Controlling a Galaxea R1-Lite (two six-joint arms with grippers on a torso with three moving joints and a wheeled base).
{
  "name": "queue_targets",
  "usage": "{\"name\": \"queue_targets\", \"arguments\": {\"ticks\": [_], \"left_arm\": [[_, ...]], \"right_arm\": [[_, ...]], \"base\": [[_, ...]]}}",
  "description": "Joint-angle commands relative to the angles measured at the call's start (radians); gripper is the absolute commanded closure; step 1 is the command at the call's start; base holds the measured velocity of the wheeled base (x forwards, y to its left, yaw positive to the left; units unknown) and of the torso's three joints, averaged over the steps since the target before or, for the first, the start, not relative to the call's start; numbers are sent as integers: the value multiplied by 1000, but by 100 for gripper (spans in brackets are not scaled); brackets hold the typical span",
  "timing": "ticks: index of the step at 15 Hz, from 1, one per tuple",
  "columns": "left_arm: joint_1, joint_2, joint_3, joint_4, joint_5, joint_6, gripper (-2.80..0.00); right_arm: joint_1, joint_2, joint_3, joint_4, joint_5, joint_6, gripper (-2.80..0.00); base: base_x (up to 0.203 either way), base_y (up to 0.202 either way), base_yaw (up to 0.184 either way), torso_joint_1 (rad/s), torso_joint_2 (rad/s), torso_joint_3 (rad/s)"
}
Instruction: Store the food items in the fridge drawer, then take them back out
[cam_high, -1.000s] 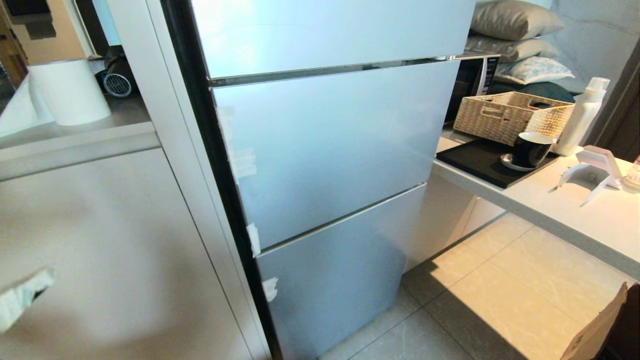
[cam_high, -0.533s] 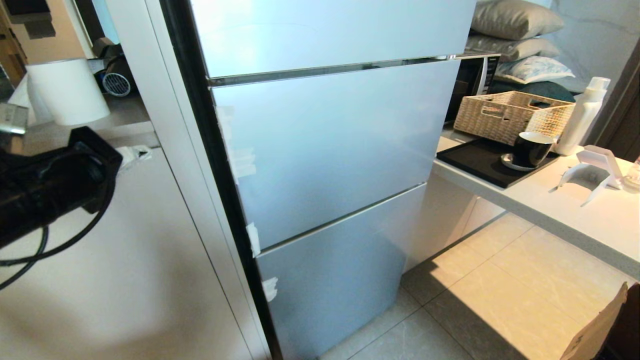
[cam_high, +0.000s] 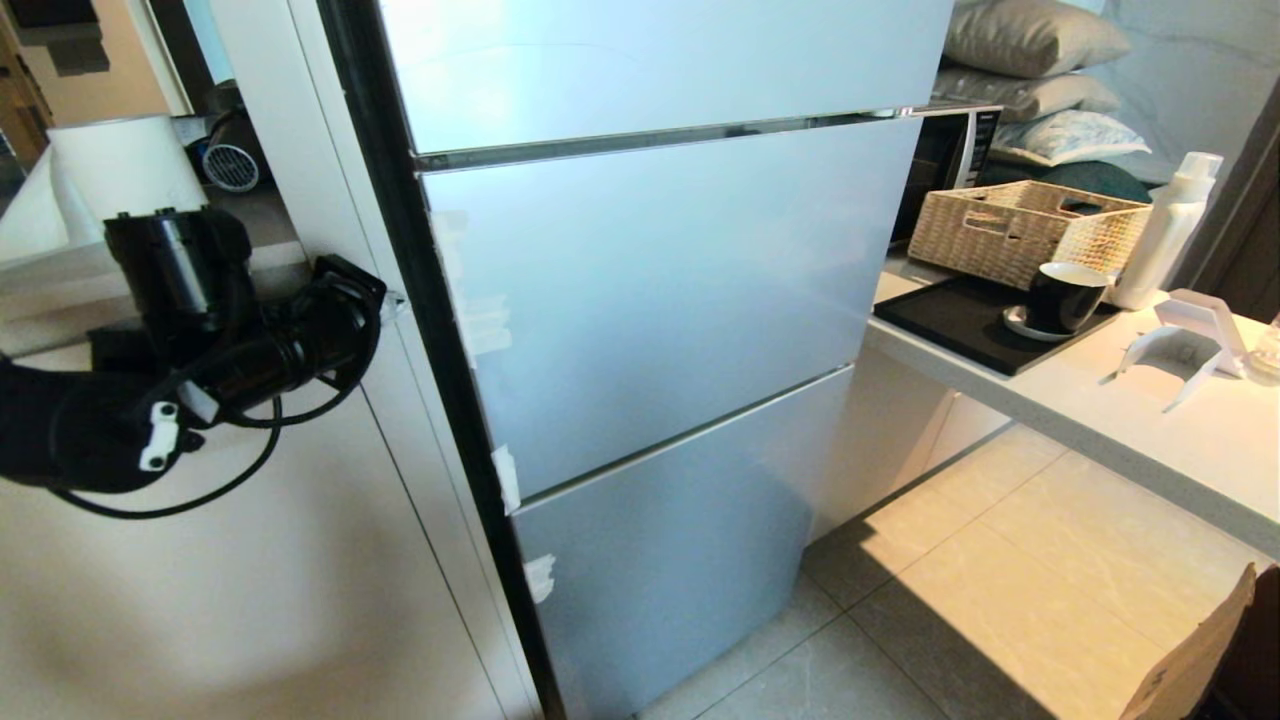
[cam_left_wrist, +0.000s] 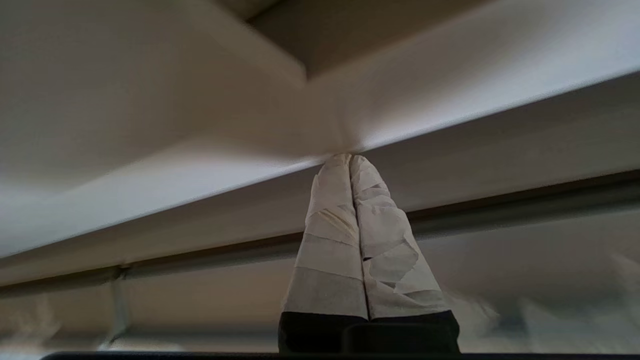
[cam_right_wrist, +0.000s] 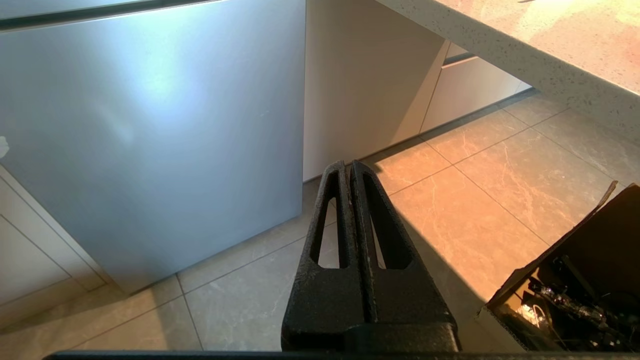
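Observation:
The fridge (cam_high: 650, 300) stands with all its silver doors closed. The fridge drawer and the food items are hidden. My left gripper (cam_high: 390, 298) is raised at the white panel (cam_high: 340, 200) just left of the fridge's black side edge. In the left wrist view this gripper (cam_left_wrist: 349, 159) has its tape-wrapped fingers (cam_left_wrist: 330, 240) pressed together, empty, with the tips at a white edge. My right gripper (cam_right_wrist: 348, 165) hangs low and shut, holding nothing, over the floor tiles by the fridge's bottom door (cam_right_wrist: 150, 125).
A white cabinet (cam_high: 250, 560) fills the left side, with a paper roll (cam_high: 125, 165) on top. On the right counter (cam_high: 1180, 440) are a wicker basket (cam_high: 1020, 230), black tray (cam_high: 950, 320), black cup (cam_high: 1062, 298) and white bottle (cam_high: 1165, 235). An open cardboard box (cam_right_wrist: 575, 280) sits on the floor at right.
The left arm has swung right, bringing its gripper to the panel beside the fridge. The right arm and the fridge doors are unchanged.

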Motion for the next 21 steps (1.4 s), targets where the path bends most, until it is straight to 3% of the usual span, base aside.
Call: {"name": "queue_targets", "arguments": {"ticks": [1,8,15,21], "left_arm": [[-15,78,-24,-46,4,-4,0],[-109,105,-53,-45,10,-1,0],[-193,67,6,-46,32,-1,0],[-198,16,81,-48,74,1,0]], "right_arm": [[0,1,0,0,0,0,0],[0,1,0,0,0,-1,0],[1,1,0,0,0,0,0],[1,1,0,0,0,0,0]], "base": [[0,0,0,0,0,0],[0,0,0,0,0,0],[0,0,0,0,0,0],[0,0,0,0,0,0]]}}
